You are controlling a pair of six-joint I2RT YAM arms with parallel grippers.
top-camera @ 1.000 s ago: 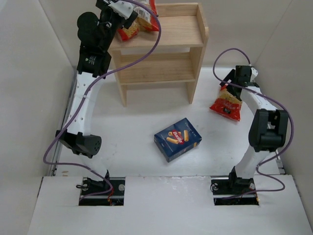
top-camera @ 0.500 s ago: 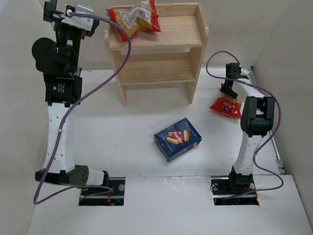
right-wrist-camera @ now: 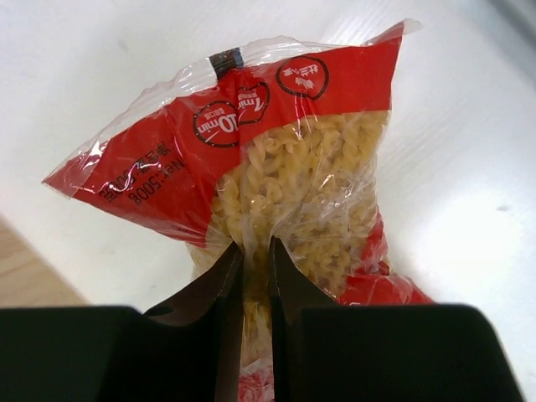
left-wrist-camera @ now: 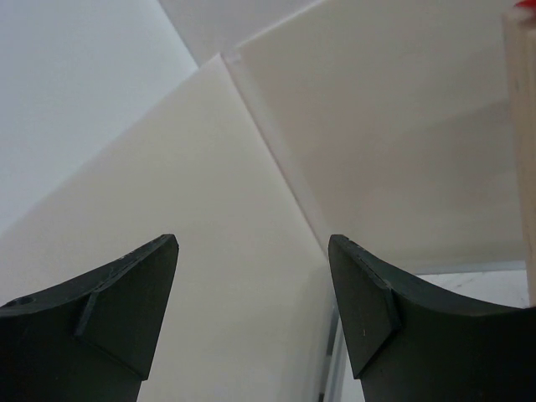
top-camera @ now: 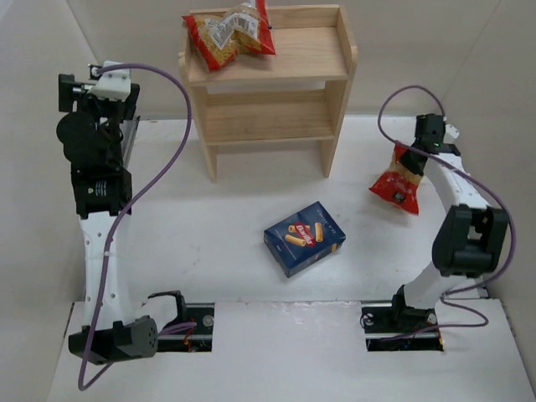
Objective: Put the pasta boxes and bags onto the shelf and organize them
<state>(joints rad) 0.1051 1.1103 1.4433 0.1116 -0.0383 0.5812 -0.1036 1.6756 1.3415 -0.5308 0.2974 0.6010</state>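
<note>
White table (top-camera: 201, 226), white walls (top-camera: 50, 50). Shelf (top-camera: 327, 63) top tier holds one red bag (top-camera: 226, 35). Right gripper (right-wrist-camera: 255, 255) pinches second bag (right-wrist-camera: 285, 159), which extends beyond its fingertips. Left gripper (left-wrist-camera: 251, 285) spread, empty, facing wall.

Box (top-camera: 304, 238): dark blue, lying flat, before the shelf (top-camera: 310, 50)
Labelled bag (top-camera: 229, 35): red, on its top tier
Other bag (top-camera: 399, 182): red, right of shelf

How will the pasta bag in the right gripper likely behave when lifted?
Probably floppy: the bag is thin crinkled plastic bunched in the right gripper. Its loose spirals would likely shift and sag. Glossy film may slip.
</note>
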